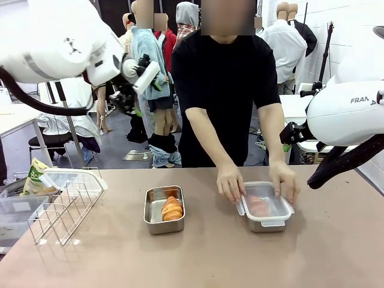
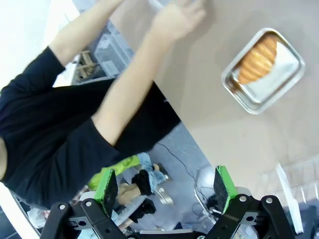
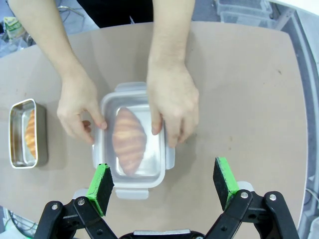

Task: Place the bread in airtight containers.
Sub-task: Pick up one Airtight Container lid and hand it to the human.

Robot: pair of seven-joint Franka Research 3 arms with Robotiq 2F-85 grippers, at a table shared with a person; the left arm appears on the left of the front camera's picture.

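Note:
An open steel container [image 1: 157,227] sits mid-table with one golden bread roll [image 1: 172,209] in it. To its right stands the second container [image 1: 268,223], its clear lid on and the other roll [image 1: 257,204] dimly visible underneath. The person's hands [image 1: 231,183] press on that lid. My right gripper [image 3: 163,184] hovers open above the lidded container [image 3: 149,175] and its roll [image 3: 128,139], with the open pan [image 3: 22,102] off to the side. My left gripper [image 2: 166,184] is open, held high, with the open pan [image 2: 234,92] and its roll [image 2: 256,59] far below.
A wire rack [image 1: 63,207] stands at the table's left end with a clear lid [image 1: 69,178] resting on top. Clear bins [image 1: 12,210] and a green-printed bag [image 1: 36,171] lie beyond it. The person stands at the far edge, with their forearms over the table.

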